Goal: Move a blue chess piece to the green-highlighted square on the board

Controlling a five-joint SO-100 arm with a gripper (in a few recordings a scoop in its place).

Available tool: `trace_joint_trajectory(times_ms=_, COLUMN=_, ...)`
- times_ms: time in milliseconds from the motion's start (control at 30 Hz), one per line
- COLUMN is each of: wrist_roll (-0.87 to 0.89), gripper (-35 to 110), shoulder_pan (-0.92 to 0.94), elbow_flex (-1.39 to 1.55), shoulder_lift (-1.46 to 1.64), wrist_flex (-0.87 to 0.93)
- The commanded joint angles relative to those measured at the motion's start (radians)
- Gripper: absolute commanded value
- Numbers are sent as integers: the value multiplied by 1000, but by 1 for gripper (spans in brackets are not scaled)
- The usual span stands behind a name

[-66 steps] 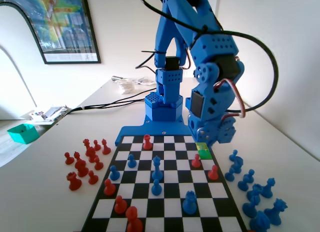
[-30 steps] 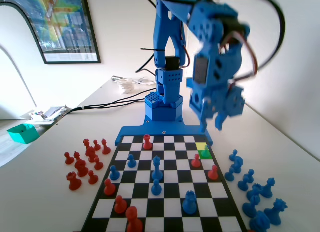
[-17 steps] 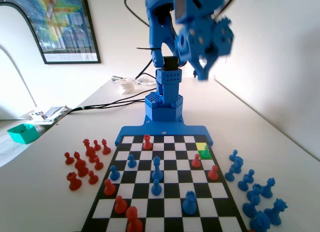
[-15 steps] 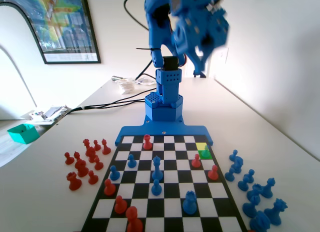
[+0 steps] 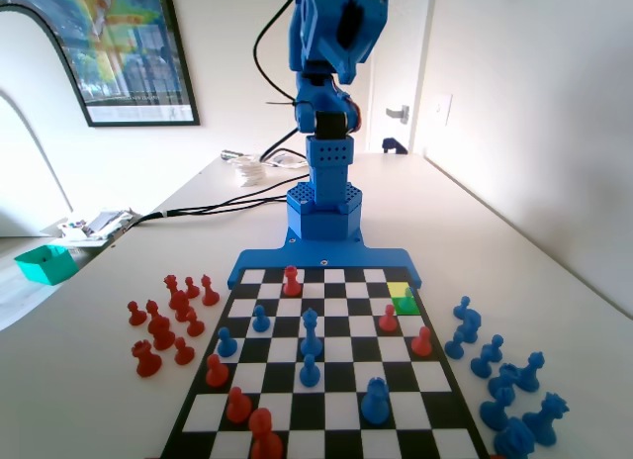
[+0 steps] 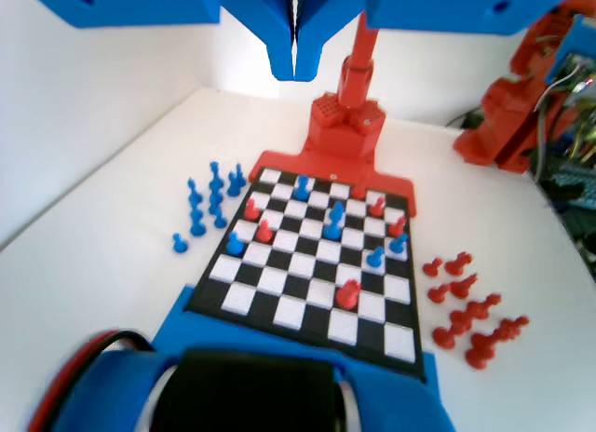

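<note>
A small blue pawn [image 5: 408, 297] stands upright on the green-highlighted square [image 5: 404, 308] at the board's [image 5: 326, 256] right edge in the fixed view, next to a pale yellow square [image 5: 398, 289]. In the wrist view the same pawn [image 6: 233, 245] is in the left column of the board [image 6: 279, 322]. My gripper [image 6: 295, 74] hangs high above the board's near end, its jaws shut against each other with nothing between them. In the fixed view the blue arm [image 5: 331, 44] is folded up over its base, far from the pawn.
Other blue pieces [image 5: 311, 330] and red pieces [image 5: 387, 319] stand on the board. Spare red pieces [image 5: 168, 321] cluster on the table to its left in the fixed view, spare blue pieces [image 5: 495, 370] to its right. A teal box [image 5: 45, 263] and cables [image 5: 227, 197] lie far left.
The arm has lifted away from the green square, swung up and back, and folded over its base. The blue pawn stays standing on the green square.
</note>
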Motion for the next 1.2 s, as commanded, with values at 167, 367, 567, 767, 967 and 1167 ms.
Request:
trace_joint_trajectory(times_ms=167, wrist_roll=-40, gripper=1, shoulder_pan=26, elbow_flex=126, shoulder_lift=115, wrist_flex=-127)
trace_joint_trajectory(times_ms=367, wrist_roll=-51, gripper=1, shoulder_pan=72, elbow_flex=140, shoulder_lift=133, wrist_flex=-153)
trace_joint_trajectory(times_ms=567, wrist_roll=-48, gripper=1, shoulder_pan=127, elbow_flex=144, shoulder_lift=190, wrist_flex=-167)
trace_joint_trajectory(times_ms=767, wrist_roll=-41, gripper=1, shoulder_pan=132, elbow_flex=144, shoulder_lift=192, wrist_flex=-167)
trace_joint_trajectory(times_ms=967, wrist_roll=-37, gripper=4, shoulder_pan=133, elbow_flex=144, shoulder_lift=192, wrist_flex=-167)
trace_joint_trajectory(times_ms=1167, wrist_roll=-37, gripper=4, shoulder_pan=133, elbow_flex=144, shoulder_lift=192, wrist_flex=-167)
